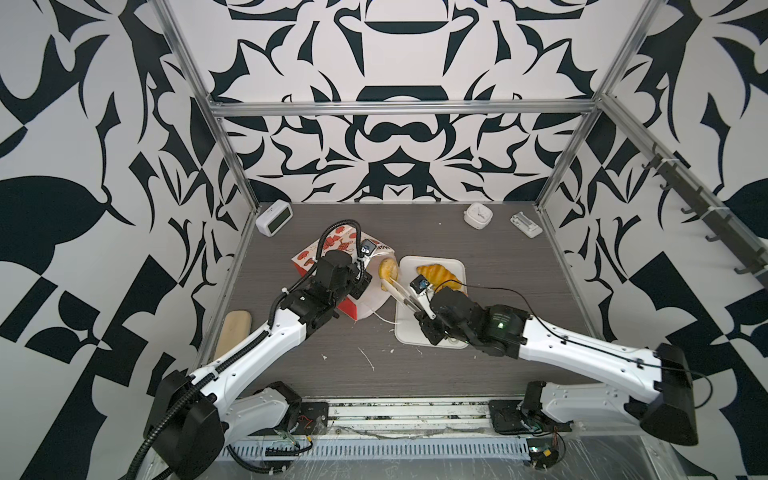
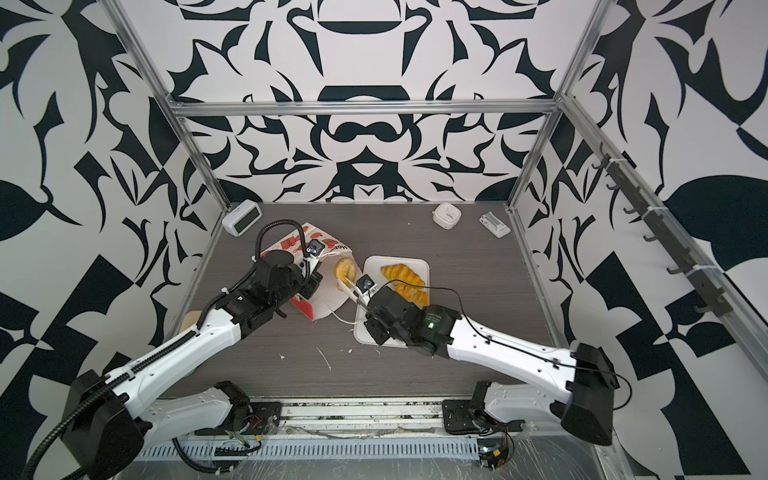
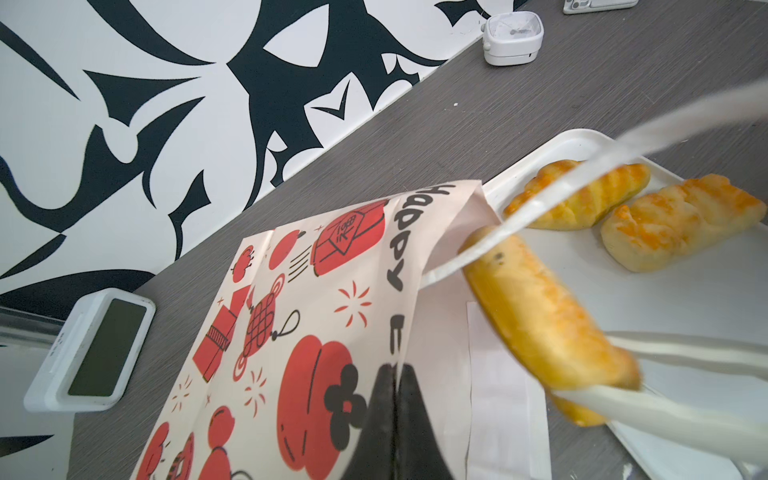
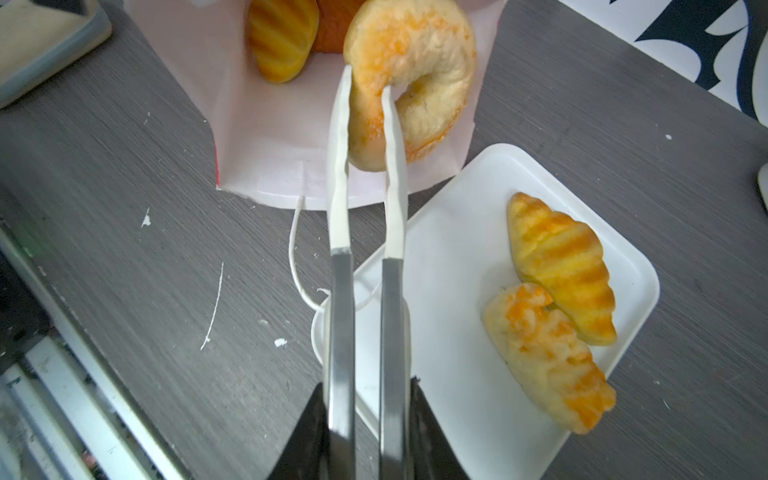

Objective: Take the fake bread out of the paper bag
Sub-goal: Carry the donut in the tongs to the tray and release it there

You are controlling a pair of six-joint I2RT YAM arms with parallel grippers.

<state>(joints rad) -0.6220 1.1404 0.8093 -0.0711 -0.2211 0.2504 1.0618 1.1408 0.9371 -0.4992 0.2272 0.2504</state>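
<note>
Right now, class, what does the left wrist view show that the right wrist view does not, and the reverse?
Left wrist only: the printed outside of the paper bag, the left gripper shut on its edge, a digital clock. Right wrist only: the bag's inside holding a ridged bun and a darker pastry; the right gripper clamping tongs. Both: the doughnut in the tongs, the tray with croissant and roll.
</note>
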